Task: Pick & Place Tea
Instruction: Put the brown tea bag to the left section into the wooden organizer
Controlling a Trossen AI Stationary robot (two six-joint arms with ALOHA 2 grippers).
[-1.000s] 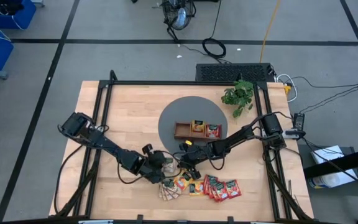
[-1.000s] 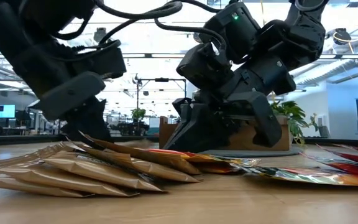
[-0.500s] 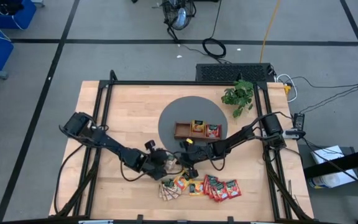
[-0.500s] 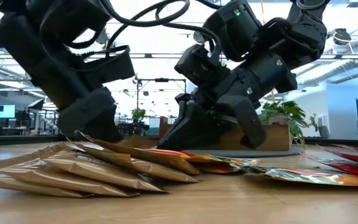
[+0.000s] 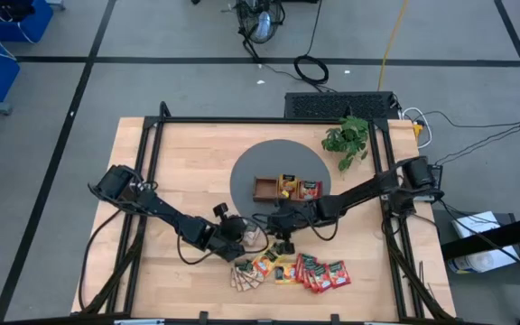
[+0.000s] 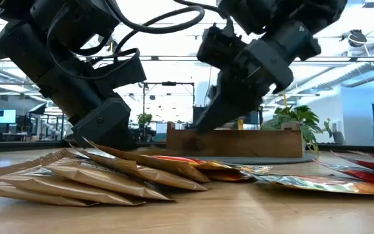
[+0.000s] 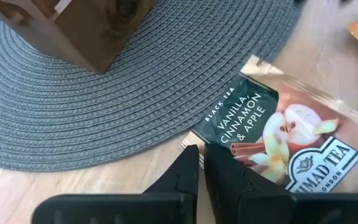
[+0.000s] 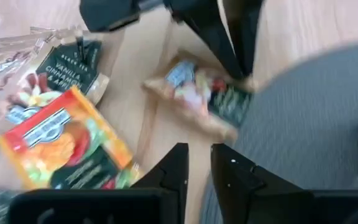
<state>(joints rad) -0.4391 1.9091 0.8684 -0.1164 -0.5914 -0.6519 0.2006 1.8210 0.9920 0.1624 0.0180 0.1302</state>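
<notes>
A green-and-tan tea sachet (image 7: 272, 134) lies almost wholly on the wood, only its edge on the grey round mat (image 7: 104, 93). My left gripper (image 7: 199, 152) is shut at its corner, just in front of the mat (image 5: 246, 236). Raised above the table beside it, my right gripper (image 8: 199, 155) stands slightly open with nothing between its fingers (image 5: 283, 242). More tea sachets, tan, orange and red, lie fanned out near the front edge (image 5: 289, 269). The brown wooden tray (image 5: 289, 188) on the mat holds a few sachets. My left gripper has its fingertips closed at one corner (image 7: 205, 134) of the green-and-tan sachet, coming at it slanting down from the table's left. A tan sliver of the sealed edge (image 7: 183, 144) shows beside the fingers. The sachet lies flat, its far edge on the mat.
A leafy plant (image 5: 348, 137) stands at the back right of the table. The sachet pile (image 6: 96, 172) spreads across the near part of the table, with an orange sachet (image 8: 64, 146) under my right gripper. The tray (image 6: 239, 143) stands behind both grippers.
My right gripper has risen clear of the sachet pile and tipped, now hanging well above the table. My left gripper has edged a little toward the mat and sunk slightly, staying shut.
</notes>
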